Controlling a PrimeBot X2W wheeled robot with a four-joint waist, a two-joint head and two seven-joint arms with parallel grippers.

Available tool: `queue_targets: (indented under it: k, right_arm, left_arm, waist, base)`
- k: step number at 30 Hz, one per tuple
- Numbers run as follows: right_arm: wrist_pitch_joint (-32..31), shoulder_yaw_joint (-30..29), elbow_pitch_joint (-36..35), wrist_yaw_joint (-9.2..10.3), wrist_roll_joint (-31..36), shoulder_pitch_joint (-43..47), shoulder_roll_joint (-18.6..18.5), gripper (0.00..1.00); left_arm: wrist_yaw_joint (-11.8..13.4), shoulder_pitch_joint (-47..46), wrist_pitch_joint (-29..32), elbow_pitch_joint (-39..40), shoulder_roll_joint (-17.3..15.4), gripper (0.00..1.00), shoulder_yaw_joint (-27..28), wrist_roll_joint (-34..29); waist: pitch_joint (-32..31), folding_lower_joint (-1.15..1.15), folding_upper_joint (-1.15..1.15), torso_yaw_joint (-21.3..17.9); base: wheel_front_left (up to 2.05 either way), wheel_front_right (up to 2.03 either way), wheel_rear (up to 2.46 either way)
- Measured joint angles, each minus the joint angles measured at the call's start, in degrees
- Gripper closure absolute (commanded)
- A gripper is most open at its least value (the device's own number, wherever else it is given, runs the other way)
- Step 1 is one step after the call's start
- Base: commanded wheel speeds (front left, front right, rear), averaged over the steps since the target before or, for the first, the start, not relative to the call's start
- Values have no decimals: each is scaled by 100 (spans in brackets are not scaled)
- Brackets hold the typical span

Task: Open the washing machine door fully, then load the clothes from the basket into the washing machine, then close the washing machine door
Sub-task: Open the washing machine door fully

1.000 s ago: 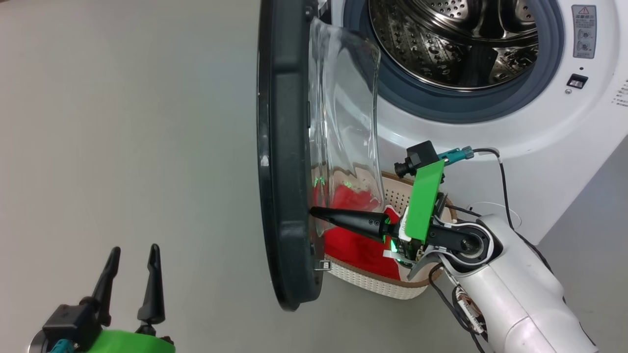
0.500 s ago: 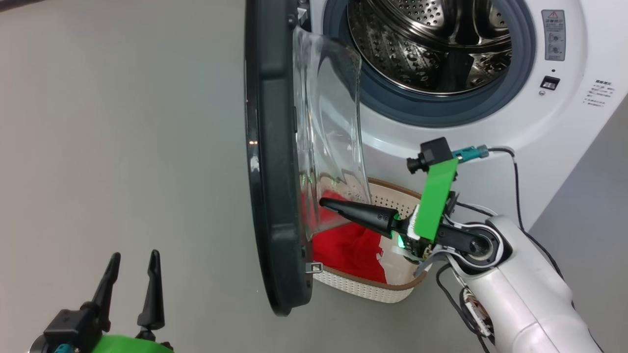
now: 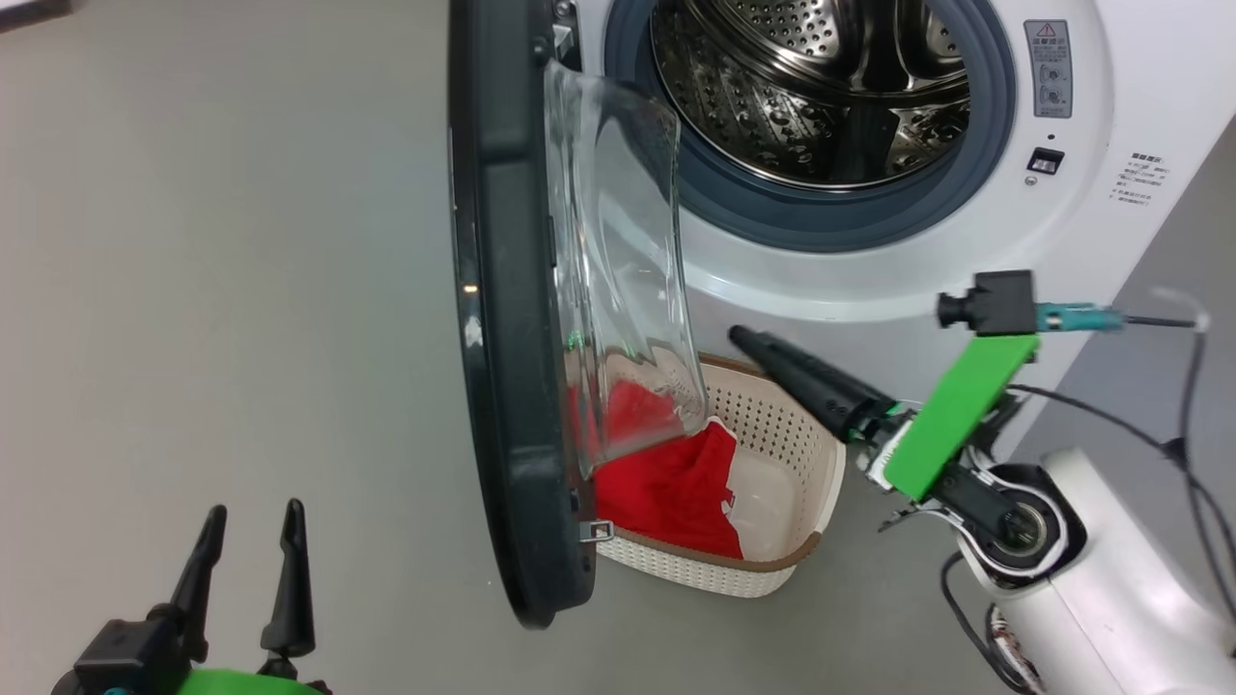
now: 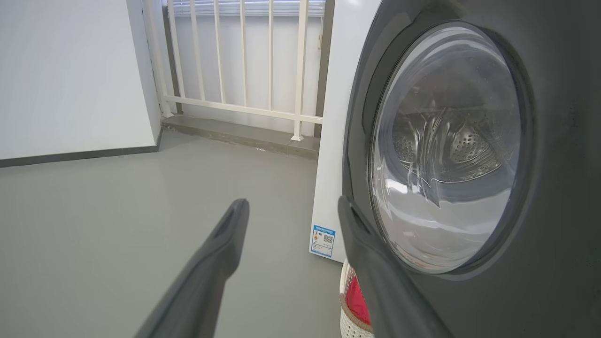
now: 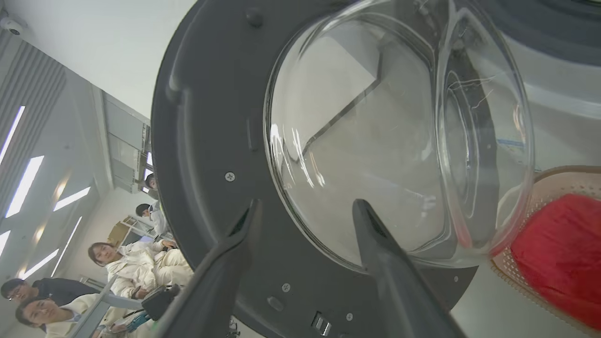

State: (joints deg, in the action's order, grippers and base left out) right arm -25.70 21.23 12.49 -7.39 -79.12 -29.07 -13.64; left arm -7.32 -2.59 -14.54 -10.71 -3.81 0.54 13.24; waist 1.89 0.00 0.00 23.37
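The washing machine (image 3: 1091, 241) stands with its steel drum (image 3: 811, 87) exposed. The washing machine door (image 3: 502, 338) hangs open, edge-on, with its glass bowl (image 3: 618, 270) over the basket (image 3: 772, 565) on the floor. Red clothes (image 3: 666, 483) lie in the basket. My right gripper (image 3: 748, 340) hovers above the basket's right side, apart from the door. The right wrist view shows this gripper (image 5: 306, 205) open and empty, facing the door's inner side (image 5: 206, 141). My left gripper (image 3: 251, 516) is open at the lower left, outside the door (image 4: 554, 234).
Grey floor spreads left of the door. A white railing (image 4: 244, 61) and a wall stand beyond the machine's side panel (image 4: 338, 117), which carries a blue label (image 4: 324, 239). Several people (image 5: 127, 263) sit behind the door. Cables (image 3: 1168, 425) trail from my right arm.
My right gripper has left the door's inner rim, drawn back to the right above the basket, and opened. The head camera has shifted. My left gripper stays as it was.
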Motion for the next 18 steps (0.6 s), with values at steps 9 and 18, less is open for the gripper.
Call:
queue_targets:
  k: [9, 18]
  right_arm:
    - [2259, 245, -492, 0, 1149, 508, -559, 0]
    - [3905, 680, -163, -1, 2109, 899, -1035, 0]
  left_arm:
    - [0, 0, 0, 71, 2, 0, 38, -1]
    - [0, 1, 0, 107, 2, 0, 48, -3]
  waist:
    - [21, 0, 0, -41]
    - [-20, 0, 0, -80]
  base:
    - [0, 0, 0]
    - [0, 0, 0]
